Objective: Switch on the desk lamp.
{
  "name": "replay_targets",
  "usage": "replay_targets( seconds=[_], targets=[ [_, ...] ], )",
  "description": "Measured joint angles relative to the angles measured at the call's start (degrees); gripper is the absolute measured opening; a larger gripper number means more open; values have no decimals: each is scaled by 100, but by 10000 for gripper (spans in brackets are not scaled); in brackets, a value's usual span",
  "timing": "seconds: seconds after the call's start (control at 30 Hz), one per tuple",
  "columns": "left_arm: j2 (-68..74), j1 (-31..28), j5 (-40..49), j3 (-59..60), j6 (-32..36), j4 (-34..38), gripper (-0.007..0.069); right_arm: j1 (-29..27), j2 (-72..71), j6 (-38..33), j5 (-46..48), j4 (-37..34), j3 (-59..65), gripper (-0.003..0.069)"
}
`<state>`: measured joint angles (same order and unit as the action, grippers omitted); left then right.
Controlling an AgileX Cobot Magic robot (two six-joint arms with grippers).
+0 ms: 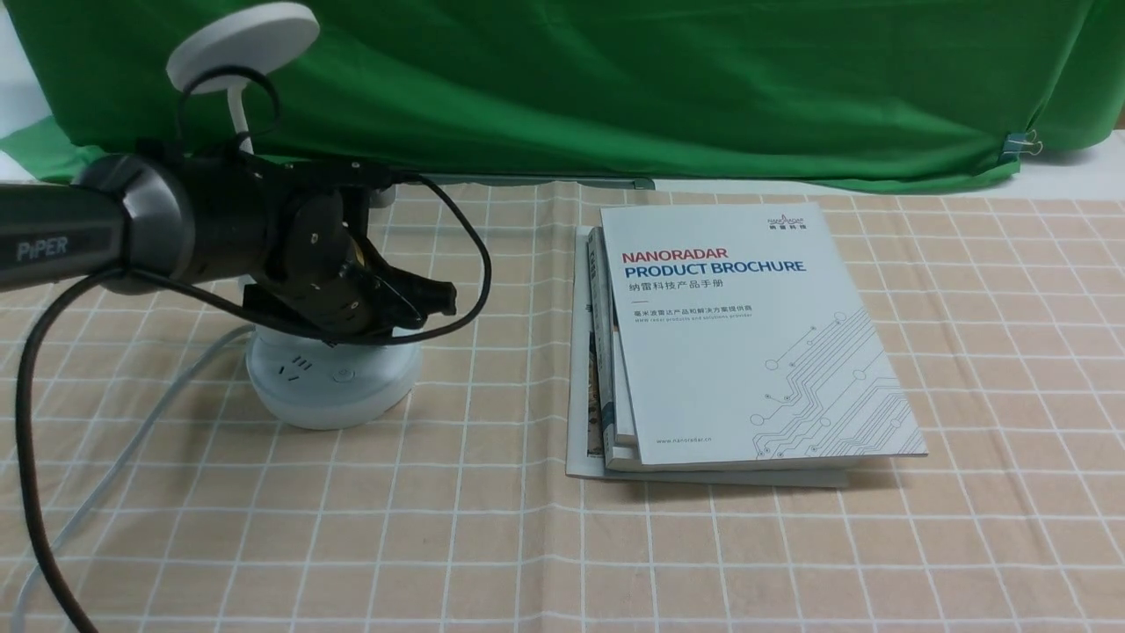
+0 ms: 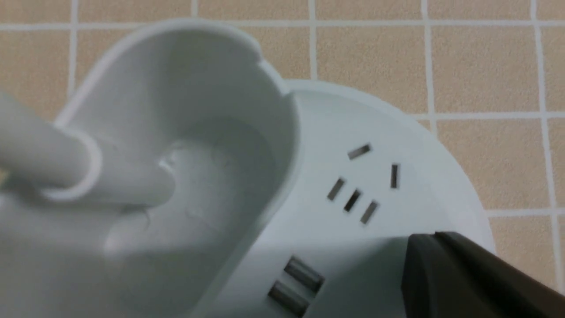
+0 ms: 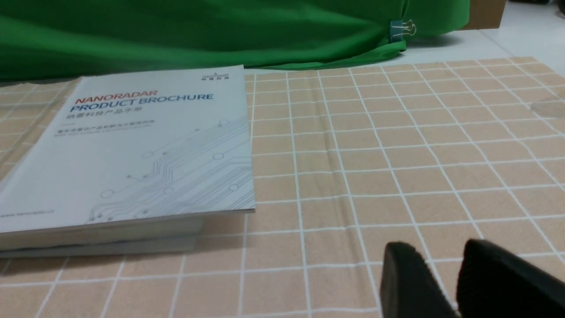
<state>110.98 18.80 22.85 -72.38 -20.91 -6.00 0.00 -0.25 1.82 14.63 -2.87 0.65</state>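
Checked beige tablecloth (image 1: 492, 545), green backdrop (image 1: 615, 88) behind. White desk lamp (image 1: 330, 382): on the cloth's left side, disc head raised; base shows sockets, USB ports and a round button. Robot's left gripper (image 1: 435, 299): close above the base, one finger (image 2: 463, 278) visible, jaws closed. Nanoradar brochure (image 1: 747, 334) atop stacked books: right of lamp, apart. Robot's right gripper (image 3: 446, 265): low over bare cloth, fingers slightly parted.

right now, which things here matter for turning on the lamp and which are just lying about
For the job: desk lamp, left gripper over its base.
Lying about: stack of brochures, green cloth, binder clip, right gripper.
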Motion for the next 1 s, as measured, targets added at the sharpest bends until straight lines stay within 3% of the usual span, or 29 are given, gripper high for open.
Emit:
replay_targets(
  seconds=[0.47,0.7,1.0],
  targets=[
    [-1526,584,546,936,694,698,0,0,0,0,0,0,0,240],
    [-4126,1448,-320,2305,1089,723,0,0,0,0,0,0,0,240],
    [-6206,1565,-1504,3790,1414,543,0,0,0,0,-4,0,0,240]
  ],
)
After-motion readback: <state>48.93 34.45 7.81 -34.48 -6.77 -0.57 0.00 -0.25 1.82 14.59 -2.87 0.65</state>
